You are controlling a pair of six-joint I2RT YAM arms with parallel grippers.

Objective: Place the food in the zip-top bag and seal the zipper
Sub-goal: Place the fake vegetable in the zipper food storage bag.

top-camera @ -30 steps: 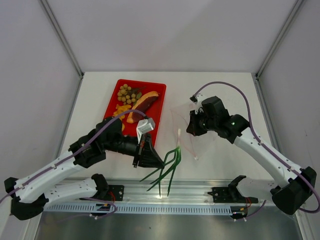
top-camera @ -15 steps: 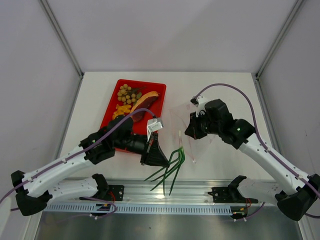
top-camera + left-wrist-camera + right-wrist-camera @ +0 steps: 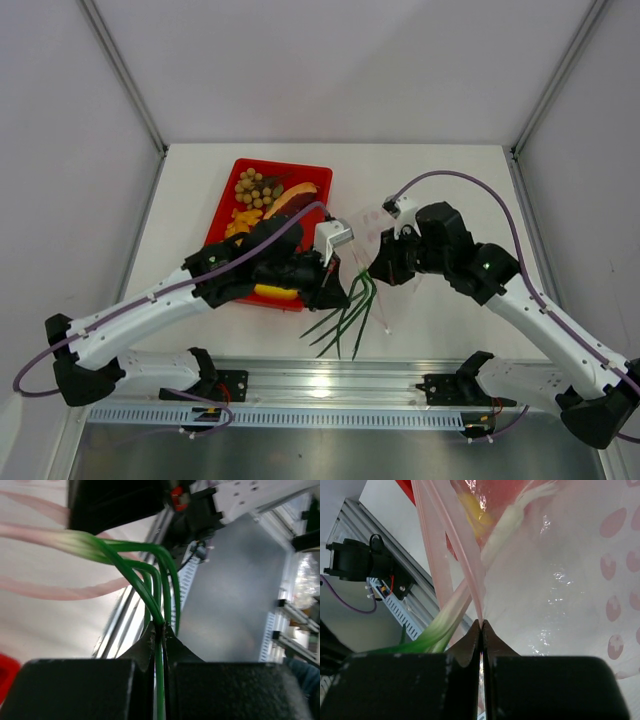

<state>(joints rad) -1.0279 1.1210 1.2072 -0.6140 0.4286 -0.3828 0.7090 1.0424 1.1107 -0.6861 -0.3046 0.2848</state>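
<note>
My left gripper point(image 3: 340, 292) point(image 3: 161, 629) is shut on a leaf of the green onion point(image 3: 350, 312) point(image 3: 125, 562). The onion's pale stalk point(image 3: 506, 524) reaches into the mouth of the clear zip-top bag point(image 3: 368, 226) point(image 3: 560, 580). My right gripper point(image 3: 375, 270) point(image 3: 481, 622) is shut on the pinkish zipper point(image 3: 465, 555) and holds the bag's edge up. On the red tray point(image 3: 315, 172) lie a grape cluster point(image 3: 254, 187), a reddish meat slice point(image 3: 291, 199), orange bits point(image 3: 240, 217) and a yellow mango point(image 3: 274, 292), partly under my left arm.
An aluminium rail point(image 3: 330, 385) runs along the table's near edge, just below the onion's hanging leaves. White walls with metal posts point(image 3: 125, 75) enclose the table on three sides. The tray sits directly left of the bag.
My left gripper has carried the green onion to the right, bringing its pale end to the bag's mouth. My right gripper with the bag edge shifted slightly down and left.
</note>
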